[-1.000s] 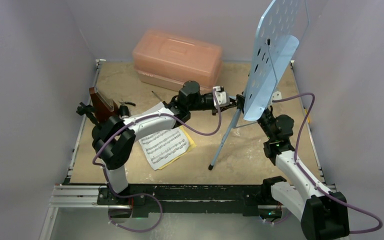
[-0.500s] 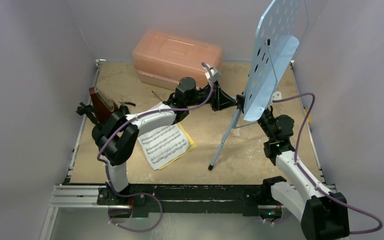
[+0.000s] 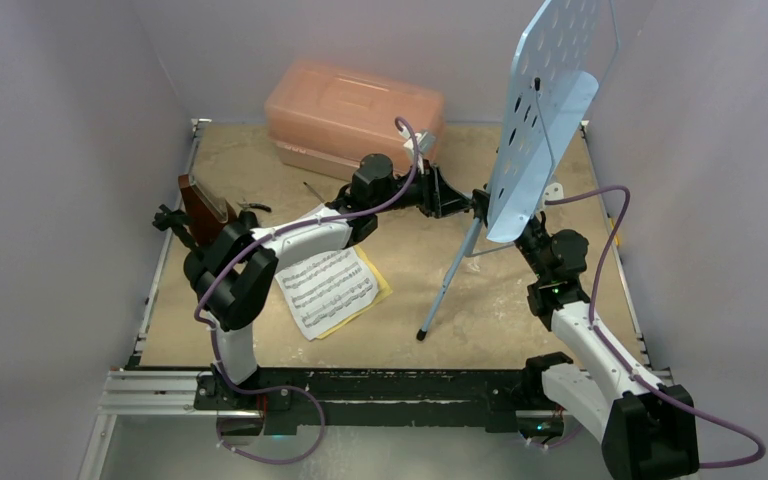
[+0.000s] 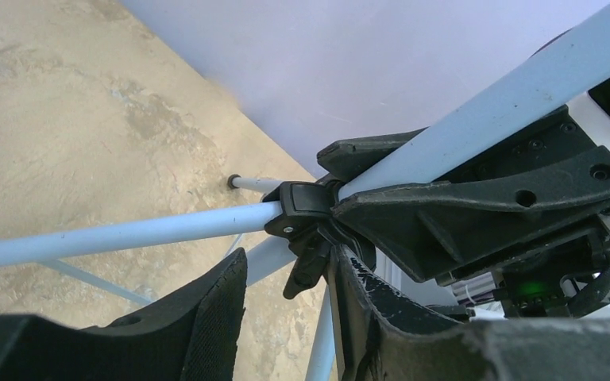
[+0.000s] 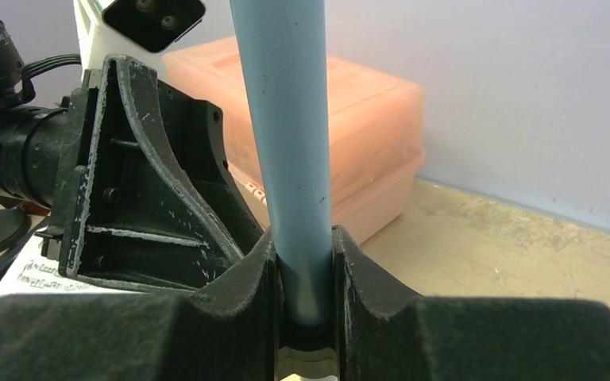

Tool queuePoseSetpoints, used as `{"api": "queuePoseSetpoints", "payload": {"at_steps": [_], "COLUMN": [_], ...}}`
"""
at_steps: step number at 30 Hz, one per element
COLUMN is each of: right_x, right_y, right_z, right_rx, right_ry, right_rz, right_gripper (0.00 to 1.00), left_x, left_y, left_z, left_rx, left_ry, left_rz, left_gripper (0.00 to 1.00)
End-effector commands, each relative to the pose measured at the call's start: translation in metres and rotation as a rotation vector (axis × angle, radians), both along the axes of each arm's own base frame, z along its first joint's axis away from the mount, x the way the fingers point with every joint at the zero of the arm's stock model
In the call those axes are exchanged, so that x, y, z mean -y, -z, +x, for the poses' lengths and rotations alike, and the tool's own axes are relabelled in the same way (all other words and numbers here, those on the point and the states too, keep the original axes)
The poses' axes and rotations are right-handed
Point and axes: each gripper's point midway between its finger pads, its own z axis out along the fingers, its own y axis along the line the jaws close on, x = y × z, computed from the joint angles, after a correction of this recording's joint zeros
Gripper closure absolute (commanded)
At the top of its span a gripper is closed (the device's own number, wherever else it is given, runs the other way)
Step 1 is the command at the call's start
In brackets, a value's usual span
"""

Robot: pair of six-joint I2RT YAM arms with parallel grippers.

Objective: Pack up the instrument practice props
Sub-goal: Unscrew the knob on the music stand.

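1 stand (image 3: 545, 110), desk (image 3: 250, 160) far right: right gripper (image 5: 306, 274) clamped on pole (image 5: 286, 119); left gripper (image 4: 286, 298) jaws apart around hub lever (image 4: 308, 266).

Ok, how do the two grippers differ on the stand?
Right gripper is shut on the music stand, on its blue pole; left gripper is open, straddling the black hub lever. Right holds bare tube; left sits at the leg joint. Both are at the stand.

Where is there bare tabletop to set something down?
Bare tabletop lies between the music stand's tripod and the right arm; another patch behind the metronome, left of the pink case. Crowded around the sheet music and left arm.
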Motion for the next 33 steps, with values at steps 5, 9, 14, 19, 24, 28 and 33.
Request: {"api": "queuePoseSetpoints", "payload": {"at_steps": [5, 9, 14, 19, 24, 28, 33], "right_x": [-0.014, -0.014, -0.014, -0.014, -0.014, -0.014, -0.015], "right_y": [-0.023, -0.024, -0.023, -0.024, -0.024, -0.024, -0.023], "right_z": [-0.011, -0.012, -0.012, -0.012, -0.013, -0.012, -0.012], "right_rx": [-0.012, -0.009, -0.012, -0.009, -0.008, -0.010, -0.013], "right_ry": [-0.091, -0.090, -0.092, -0.089, -0.090, -0.091, -0.093], "right_rz": [0.106, 0.106, 0.107, 0.106, 0.106, 0.106, 0.106], "right_gripper": [0.94, 0.94, 0.94, 0.94, 0.94, 0.94, 0.94], "left_x": [-0.003, -0.004, -0.008, -0.012, -0.017, -0.021, -0.028], "left_y": [-0.016, -0.014, -0.007, 0.004, 0.016, 0.022, 0.031], "left_z": [0.021, 0.020, 0.023, 0.028, 0.036, 0.042, 0.048], "left_rx": [-0.052, -0.087, -0.156, -0.231, -0.229, -0.199, -0.179], "left_ry": [-0.095, -0.097, -0.128, -0.145, -0.204, -0.247, -0.294], "left_rz": [-0.051, -0.057, -0.077, -0.105, -0.065, -0.005, 0.052], "left_gripper": [0.68, 0.77, 0.76, 0.73, 0.67, 0.64, 0.64]}}
